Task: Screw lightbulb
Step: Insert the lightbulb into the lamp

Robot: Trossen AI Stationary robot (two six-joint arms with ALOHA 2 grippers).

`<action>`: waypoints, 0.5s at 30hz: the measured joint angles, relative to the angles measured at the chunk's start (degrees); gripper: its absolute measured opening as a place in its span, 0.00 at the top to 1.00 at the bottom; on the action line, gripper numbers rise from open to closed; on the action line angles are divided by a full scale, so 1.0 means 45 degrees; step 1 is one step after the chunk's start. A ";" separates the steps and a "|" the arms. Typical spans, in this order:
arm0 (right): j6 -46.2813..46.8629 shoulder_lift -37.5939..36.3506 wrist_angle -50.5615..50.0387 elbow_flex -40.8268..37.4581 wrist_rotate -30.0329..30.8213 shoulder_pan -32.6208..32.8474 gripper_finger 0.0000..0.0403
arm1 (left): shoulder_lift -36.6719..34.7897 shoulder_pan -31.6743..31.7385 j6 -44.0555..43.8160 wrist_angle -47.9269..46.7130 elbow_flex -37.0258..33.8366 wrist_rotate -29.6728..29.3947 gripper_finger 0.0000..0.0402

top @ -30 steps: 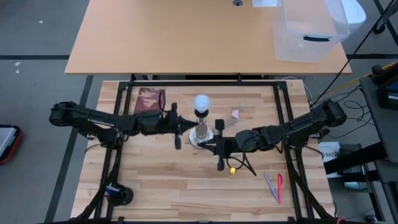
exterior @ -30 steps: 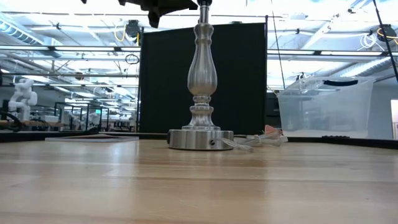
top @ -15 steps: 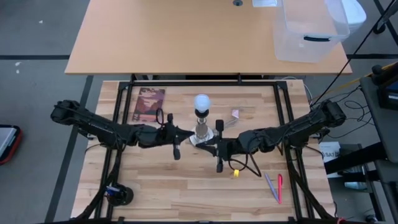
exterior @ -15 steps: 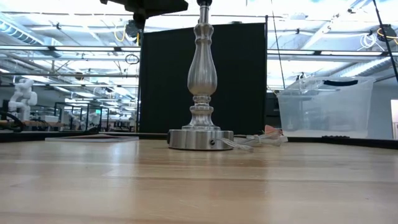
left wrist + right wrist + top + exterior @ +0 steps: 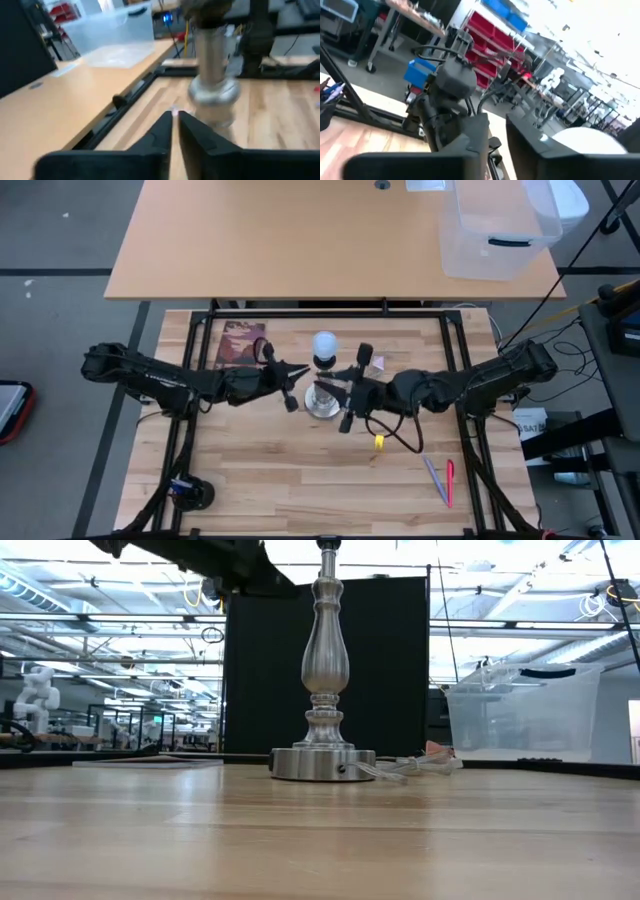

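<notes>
Here, the small frosted white lightbulb (image 5: 324, 343) sits on top of the silvery metal lamp stand with a round base (image 5: 322, 397), in the middle of the light wooden table (image 5: 270, 470). In the low view only the turned silver column and the round foot of the stand (image 5: 322, 762) show; the bulb is above the edge of that picture.

The left gripper (image 5: 288, 383) is just beside the stand on its left side, not touching the bulb. In the left wrist view its two dark fingers (image 5: 161, 131) stand almost together, with only a thin gap and nothing between them, and the stand (image 5: 214, 95) is close in front.

The right gripper (image 5: 352, 388) is just beside the stand on its right side. In the right wrist view its dark fingers (image 5: 479, 131) have a narrow gap and hold nothing; the white globe of the bulb (image 5: 590, 140) shows at the side, and the left arm (image 5: 451, 82) is beyond.

A brown booklet (image 5: 240, 342) lies at the far left part of the table, and a small yellow object (image 5: 377, 442) lies near the right arm.
</notes>
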 joint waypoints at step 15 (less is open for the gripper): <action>-0.1248 -0.0007 -0.2512 0.2864 0.2027 -0.0044 0.38 | 0.0165 0.0998 0.1037 0.1010 0.0000 0.2787 0.39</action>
